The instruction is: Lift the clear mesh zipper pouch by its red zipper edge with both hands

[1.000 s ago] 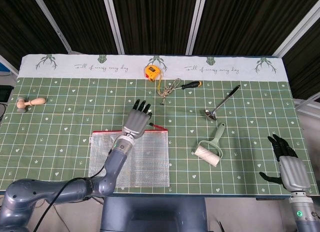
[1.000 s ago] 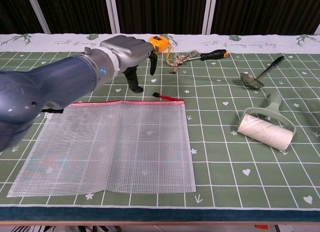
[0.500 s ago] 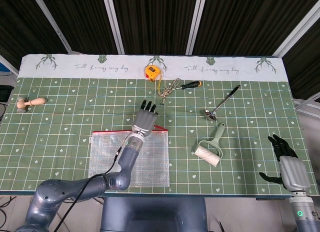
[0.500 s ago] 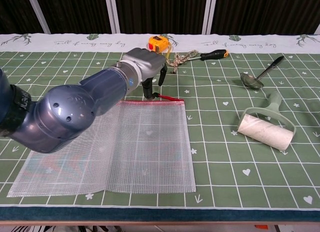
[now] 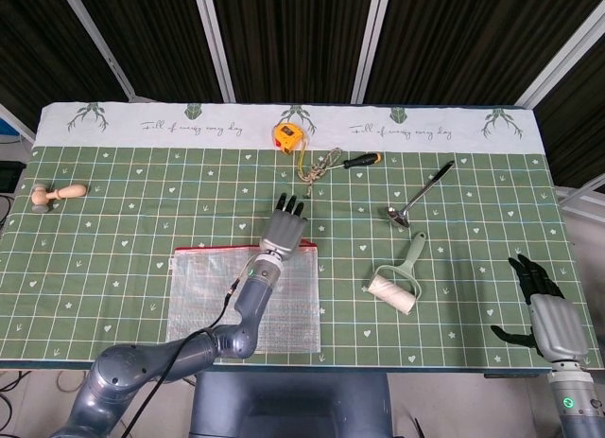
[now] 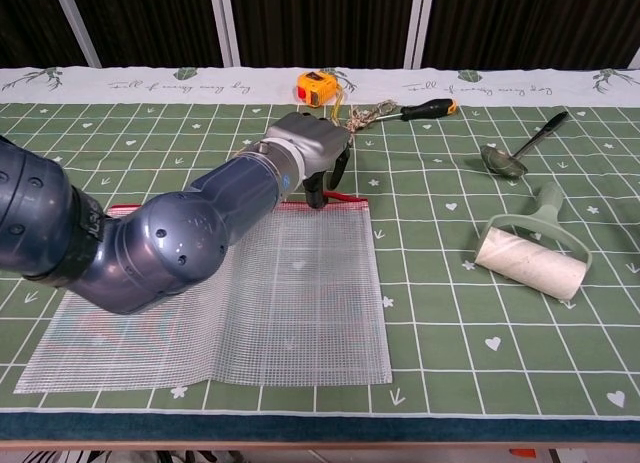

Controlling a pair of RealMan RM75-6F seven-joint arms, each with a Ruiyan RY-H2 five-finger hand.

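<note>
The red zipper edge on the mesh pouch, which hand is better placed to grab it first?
Left. The left hand hovers right at the red zipper edge of the pouch; the right hand sits far off at the table's near corner.

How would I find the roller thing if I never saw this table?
Look at the right side of the green table, nearer the front edge. The lint roller lies there, just below the spoon; only it has a fat white roll on a pale green handle.
</note>
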